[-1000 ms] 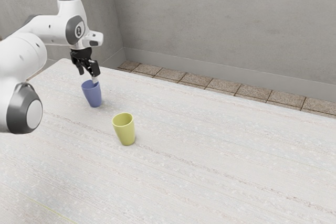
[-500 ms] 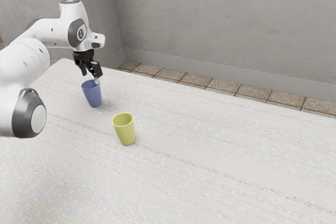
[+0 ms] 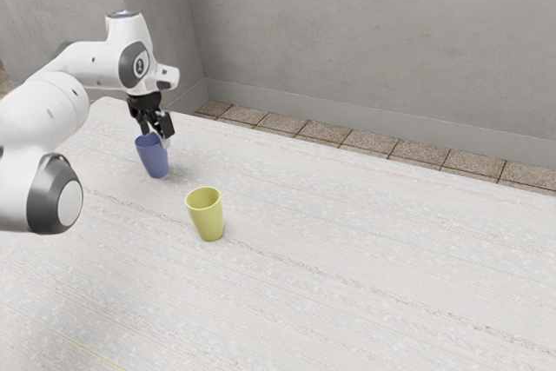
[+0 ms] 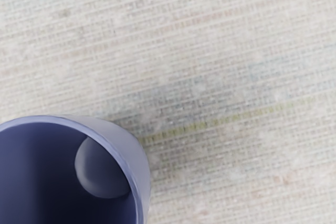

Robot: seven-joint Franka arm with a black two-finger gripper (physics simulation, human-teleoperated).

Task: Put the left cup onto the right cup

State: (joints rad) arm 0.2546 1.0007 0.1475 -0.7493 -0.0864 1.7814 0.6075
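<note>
Two tapered plastic cups: blue cup point(image 3: 152, 157) directly under the black pincer point(image 3: 160, 135), yellow-green cup point(image 3: 205, 213) nearby. Whether the pincer grips, I cannot tell.

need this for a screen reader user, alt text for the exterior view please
A white robot arm reaches in from the exterior view's left, down to the rim of an upright blue cup on a pale table. An upright yellow cup stands apart from it, nearer the camera and further right.
</note>
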